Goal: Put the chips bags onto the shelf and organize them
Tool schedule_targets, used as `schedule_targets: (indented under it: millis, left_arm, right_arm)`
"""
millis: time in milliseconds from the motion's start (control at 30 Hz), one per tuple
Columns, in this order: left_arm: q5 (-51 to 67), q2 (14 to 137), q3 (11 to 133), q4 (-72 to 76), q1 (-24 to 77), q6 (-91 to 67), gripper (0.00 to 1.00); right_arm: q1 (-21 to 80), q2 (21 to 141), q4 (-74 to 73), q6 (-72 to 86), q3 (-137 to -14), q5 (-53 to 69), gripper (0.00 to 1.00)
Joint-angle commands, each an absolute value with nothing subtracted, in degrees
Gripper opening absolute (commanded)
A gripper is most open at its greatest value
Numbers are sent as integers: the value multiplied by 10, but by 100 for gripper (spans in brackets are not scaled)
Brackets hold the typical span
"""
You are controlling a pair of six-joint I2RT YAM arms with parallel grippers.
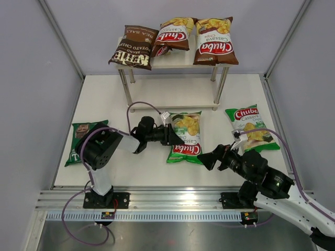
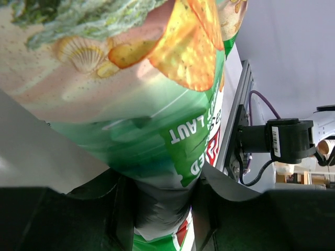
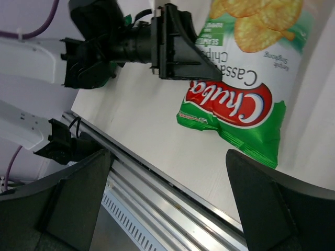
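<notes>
So the left gripper is pinching the left side edge of the middle green Chuba bag. In the left wrist view you can see the foil squeezed right between the two fingers. That bag lies flat on the table in front of the shelf. Its long axis runs near-to-far with a slight lean, the red logo end points back toward the arms and the chip-picture end points at the shelf. The right gripper sits just off that bag's near right corner with its fingers spread wide and nothing between them, easy to see from the right wrist cam. The other green Chuba bag is over on the right of the table, also lengthwise near-to-far but flipped, with its logo end toward the far side. The REAL bag is on the left, partly hidden behind the left arm, again roughly near-to-far. The shelf's top board carries three bags side by side, with another partly hidden under the middle one: the Kettle bag hangs off the left end at an angle, then the middle brown Chuba, then the right brown Chuba. Those three have their logos toward the near edge. The tabletop is a pale cream sheet, boxed in by plain grey walls with thin metal corner posts. An aluminium rail runs along the near edge where the arm bases bolt on, and purple cables loop off both arms.
</notes>
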State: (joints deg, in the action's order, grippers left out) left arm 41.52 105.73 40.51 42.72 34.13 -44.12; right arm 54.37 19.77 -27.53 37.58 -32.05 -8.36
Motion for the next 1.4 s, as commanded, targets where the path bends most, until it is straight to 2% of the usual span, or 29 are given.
schedule_targets:
  millis: [0,400,733,933,1100,1133,1167,1233,1300,1333,1367]
  left_arm:
    - [371,1017,358,530,352,-466,20]
    - [237,883,267,659,352,-584,22]
    - [292,911,272,823,373,-719,23]
    - [295,911,272,833,401,-729,23]
    - [307,907,267,846,414,-724,23]
    - [310,906,265,851,415,-724,23]
    - [311,905,259,848,414,-724,23]
    - [311,900,256,835,414,-713,25]
    - [309,890,247,820,410,-701,32]
    - [307,885,243,819,405,-698,35]
    - [306,881,238,810,402,-694,44]
  right_arm:
    - [545,179,-265,476,-287,-168,99]
    - [545,104,-61,594,-106,-134,100]
    - [545,270,284,527,-58,-154,99]
    - [545,378,409,495,-66,-179,99]
    - [545,420,405,506,-90,-239,99]
    - [545,427,430,509,-85,-253,97]
    - [545,429,445,511,-76,-255,84]
    - [545,425,478,506,-68,-255,66]
    - [545,416,484,495,-66,-250,52]
    - [545,411,484,488,-68,-245,49]
    - [545,409,483,481,-71,-241,46]
